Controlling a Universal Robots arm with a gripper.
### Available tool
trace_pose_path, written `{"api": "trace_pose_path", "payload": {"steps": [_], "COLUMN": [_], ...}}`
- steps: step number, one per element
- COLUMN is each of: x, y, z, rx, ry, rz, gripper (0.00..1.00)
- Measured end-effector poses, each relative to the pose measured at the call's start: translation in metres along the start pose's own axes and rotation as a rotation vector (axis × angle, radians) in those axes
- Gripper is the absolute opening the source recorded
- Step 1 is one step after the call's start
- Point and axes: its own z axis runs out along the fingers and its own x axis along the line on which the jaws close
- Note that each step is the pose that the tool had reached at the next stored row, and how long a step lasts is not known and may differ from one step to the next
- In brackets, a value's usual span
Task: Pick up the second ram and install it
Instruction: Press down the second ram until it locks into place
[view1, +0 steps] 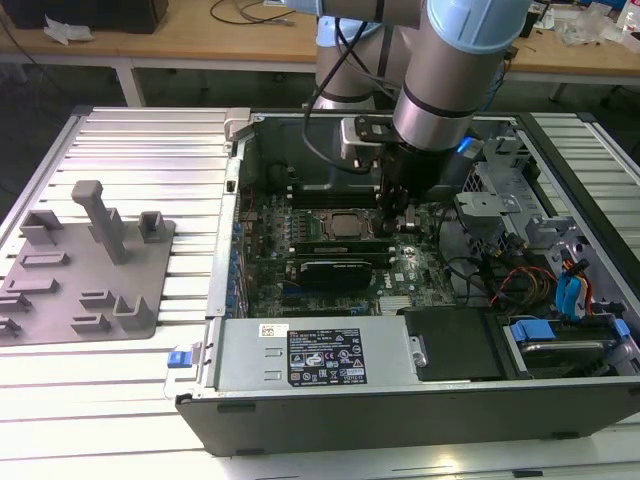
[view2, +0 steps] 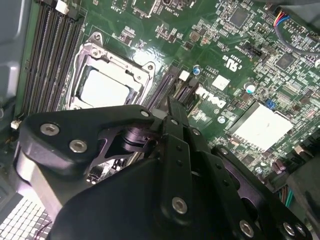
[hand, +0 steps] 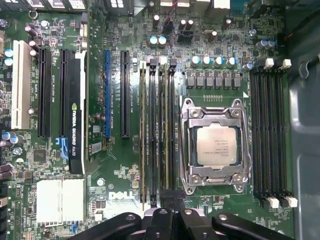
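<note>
Exterior view: tool (view1: 398, 222) over motherboard (view1: 300, 225)

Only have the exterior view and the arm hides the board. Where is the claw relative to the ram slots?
Observer: In the first wrist view, the claw is over one end of the slot bank beside the CPU.
Operator: Any sticks in that bank?
Observer: Two of its four slots look filled, with an empty one between. The ram in line with the claw looks seated.
Operator: Other bank?
Observer: The far slots, across the CPU, are empty.
</note>
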Motion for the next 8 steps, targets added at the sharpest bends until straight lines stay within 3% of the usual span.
{"api": "trace_pose_path", "payload": {"steps": [8], "x": [-0.0017], "y": [-0.0034], "z": [0.009], "rx": [-0.0003], "ry": [0.0004], "rz": [0.0], "gripper": [0.08]}}
